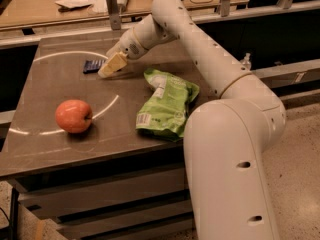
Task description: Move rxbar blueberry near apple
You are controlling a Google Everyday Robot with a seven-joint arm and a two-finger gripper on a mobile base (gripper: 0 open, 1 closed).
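Note:
The rxbar blueberry [93, 65], a small dark navy bar, lies flat at the back of the brown table. My gripper [111, 66] hangs low just to its right, its pale fingers pointing down-left at the bar's right end, touching it or nearly so. The apple [73, 116], round and red-orange, sits on the front left of the table, well in front of the bar.
A large light-green snack bag [165, 101] lies right of centre, beside my arm [200, 49]. A white arc is painted on the table [60, 84]. The front edge of the table is near the apple. A wooden bench with clutter [75, 1] stands behind.

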